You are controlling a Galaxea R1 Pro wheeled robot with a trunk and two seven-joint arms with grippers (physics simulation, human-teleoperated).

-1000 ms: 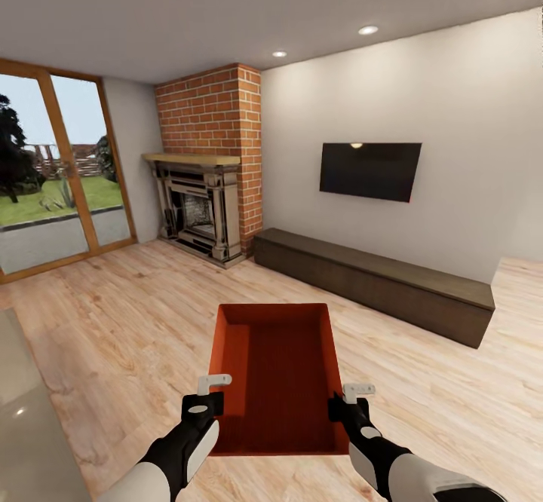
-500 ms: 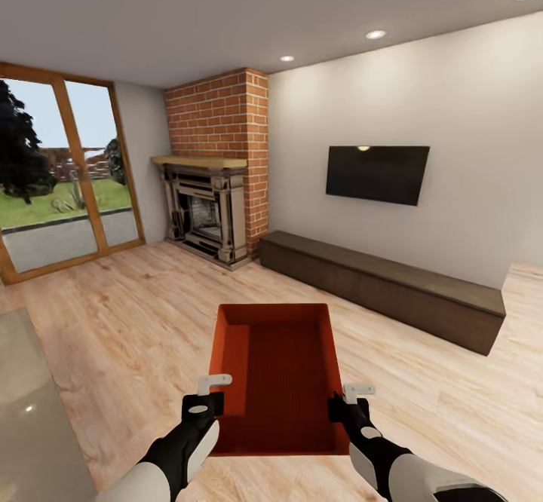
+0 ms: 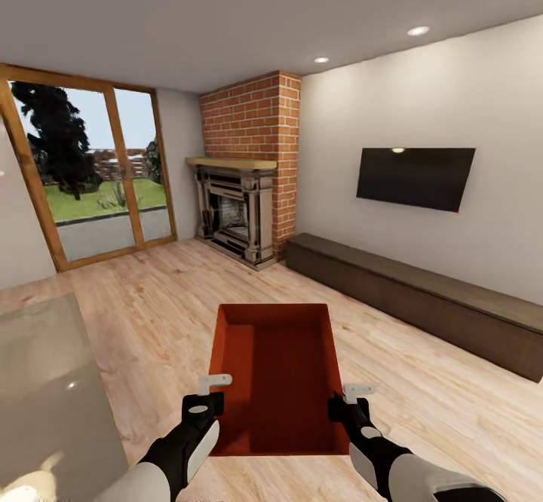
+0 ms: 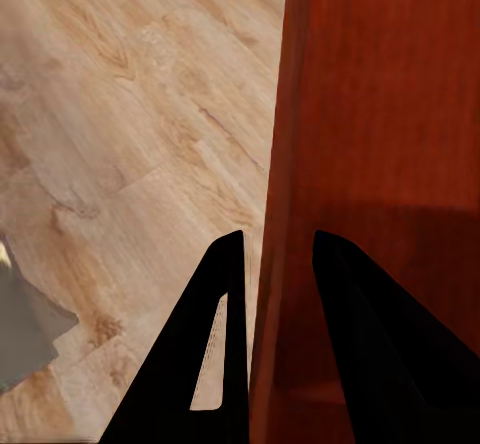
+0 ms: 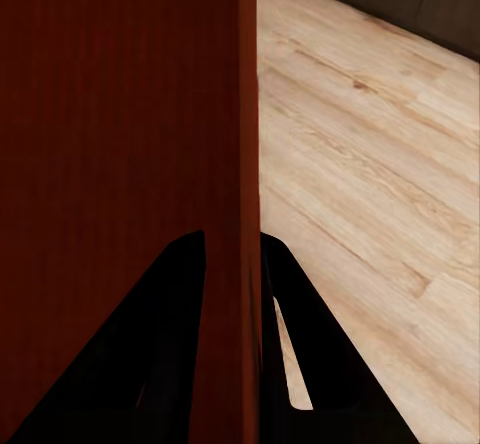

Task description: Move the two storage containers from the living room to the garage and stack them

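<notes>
Both white-and-black forearms reach forward from the lower edge of the head view, angled inward and level. The left pincer (image 3: 213, 393), black-bodied with black fingertips, holds the left wall of the open-topped red-orange rectangular container (image 3: 277, 370) near its closest corner. The right pincer (image 3: 349, 398) holds the opposite wall likewise. In each wrist view, two dark fingers (image 4: 215, 344) (image 5: 300, 354) straddle the thin wall, one inside and one outside, with a gap between the inner finger and the wall.

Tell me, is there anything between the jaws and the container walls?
Nothing visible. The left gripper straddles one side wall of the storage container, the right gripper the opposite wall, one finger inside and one outside.
</notes>
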